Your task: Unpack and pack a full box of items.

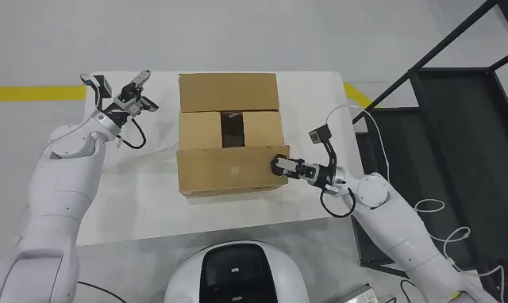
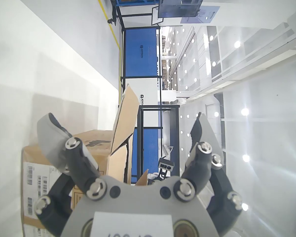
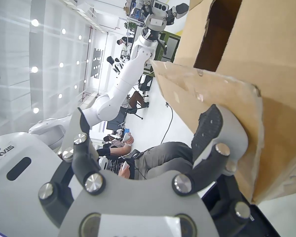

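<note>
A brown cardboard box (image 1: pixel 228 136) stands in the middle of the white table (image 1: pixel 135 200). Its far flap (image 1: pixel 228 91) and near flap (image 1: pixel 230 170) are folded outward. The two side flaps lie inward with a dark gap (image 1: pixel 232 129) between them, and the contents are hidden. My right gripper (image 1: pixel 278 165) is open at the near flap's right corner. The back of one finger (image 3: pixel 227 127) rests against the flap (image 3: pixel 212 92), with nothing between the fingers. My left gripper (image 1: pixel 136 93) hangs open and empty above the table's far left corner, apart from the box (image 2: pixel 96 139).
A black metal rack (image 1: pixel 444 120) stands just right of the table. Bare table lies to the left of the box and in front of it. A yellow line (image 1: pixel 36 93) runs across the floor at the far left.
</note>
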Available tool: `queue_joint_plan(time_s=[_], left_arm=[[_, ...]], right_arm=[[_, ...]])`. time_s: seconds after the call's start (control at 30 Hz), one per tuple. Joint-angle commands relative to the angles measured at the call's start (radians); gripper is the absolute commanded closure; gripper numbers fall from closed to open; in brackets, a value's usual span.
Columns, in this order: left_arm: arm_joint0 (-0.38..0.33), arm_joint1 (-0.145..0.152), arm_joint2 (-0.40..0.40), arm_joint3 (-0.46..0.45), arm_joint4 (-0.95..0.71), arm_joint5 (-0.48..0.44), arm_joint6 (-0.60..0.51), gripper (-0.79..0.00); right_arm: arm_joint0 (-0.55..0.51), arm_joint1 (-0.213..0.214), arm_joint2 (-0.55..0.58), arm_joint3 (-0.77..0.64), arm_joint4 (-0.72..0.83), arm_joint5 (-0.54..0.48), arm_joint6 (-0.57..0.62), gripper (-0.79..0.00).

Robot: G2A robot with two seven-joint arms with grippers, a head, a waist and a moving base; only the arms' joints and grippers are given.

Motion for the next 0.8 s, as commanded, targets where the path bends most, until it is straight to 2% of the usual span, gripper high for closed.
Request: queue_joint_plan(time_s=[0.0, 0.17, 0.33, 0.5, 0.77], left_arm=[[-0.031, -0.012, 0.02, 0.051, -0.004, -0.014, -0.004, -0.785], [-0.099, -0.052, 0.074, 0.164, -0.024, -0.05, 0.011, -0.785], [-0.147, -0.095, 0.109, 0.248, -0.092, -0.059, -0.019, -0.785], [-0.187, -0.13, 0.141, 0.301, -0.099, -0.074, -0.012, -0.785], [-0.223, -0.168, 0.15, 0.359, -0.154, -0.074, -0.075, -0.785]], right_arm=[[0.003, -0.001, -0.001, 0.002, -0.012, 0.0, -0.002, -0.785], [0.011, -0.006, -0.005, 0.011, -0.02, -0.003, -0.006, -0.785], [0.018, -0.009, -0.009, 0.027, -0.023, -0.009, 0.007, -0.785], [0.026, -0.011, -0.013, 0.046, -0.033, -0.013, 0.024, -0.785], [0.044, -0.018, -0.02, 0.063, -0.021, -0.018, 0.04, -0.785]])
